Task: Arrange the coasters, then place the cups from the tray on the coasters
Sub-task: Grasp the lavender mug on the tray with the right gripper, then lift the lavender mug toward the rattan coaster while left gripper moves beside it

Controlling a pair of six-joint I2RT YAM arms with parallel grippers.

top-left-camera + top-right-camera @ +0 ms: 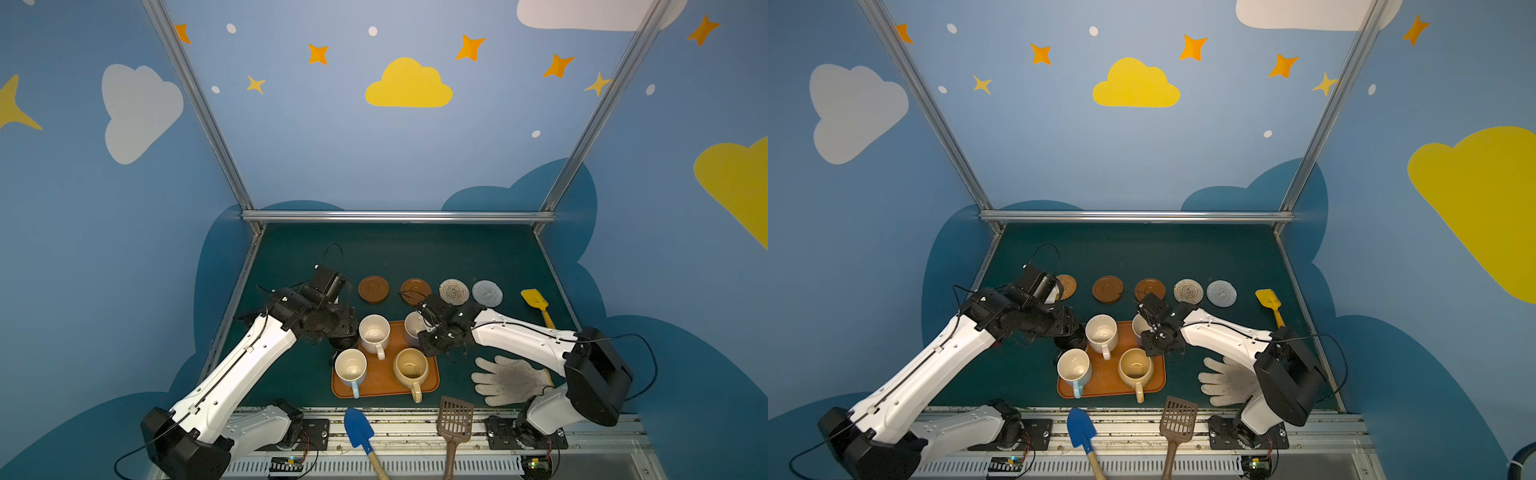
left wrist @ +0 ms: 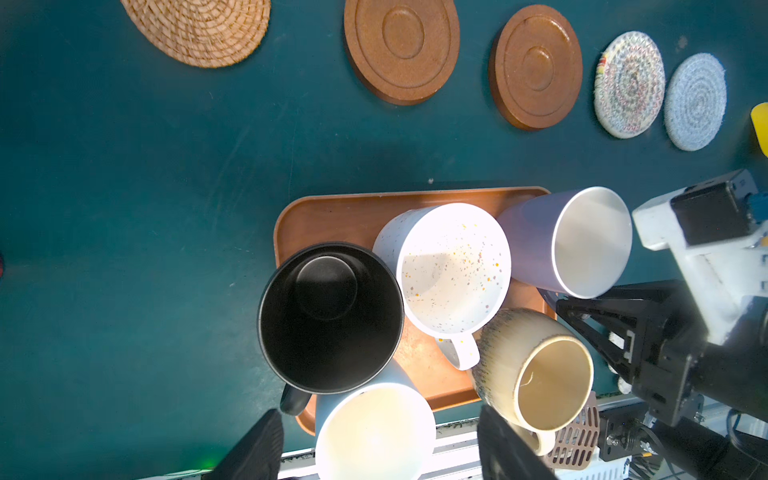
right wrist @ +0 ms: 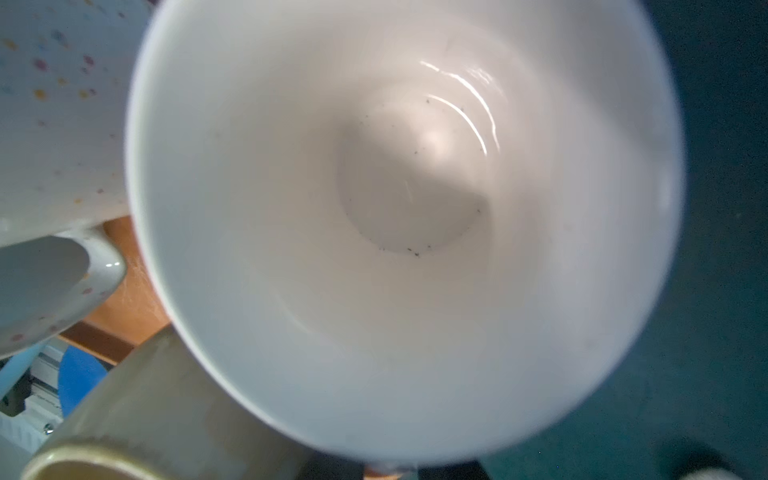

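Observation:
Five coasters lie in a row at the back: tan rattan [image 1: 1068, 286], two brown wooden [image 1: 373, 288] [image 1: 415, 291], cream rope [image 1: 454, 291] and grey-white rope [image 1: 487, 293]. The orange tray [image 1: 382, 380] holds the speckled white cup [image 1: 374, 330], light blue cup [image 1: 350, 368], tan-yellow cup [image 1: 410, 365], black cup [image 2: 330, 320] and lavender cup [image 2: 536, 245] at its far right corner. My right gripper [image 3: 388, 473] is shut at the lavender cup's [image 3: 395, 208] near side, on what looks like its handle. Open and empty, my left gripper [image 2: 378, 436] hovers over the black and light blue cups.
A white work glove [image 1: 509, 380] lies right of the tray under the right arm. A yellow scoop [image 1: 536, 301] sits at the far right. A blue trowel [image 1: 359, 432] and a brown slotted scoop [image 1: 455, 419] rest on the front metal rail.

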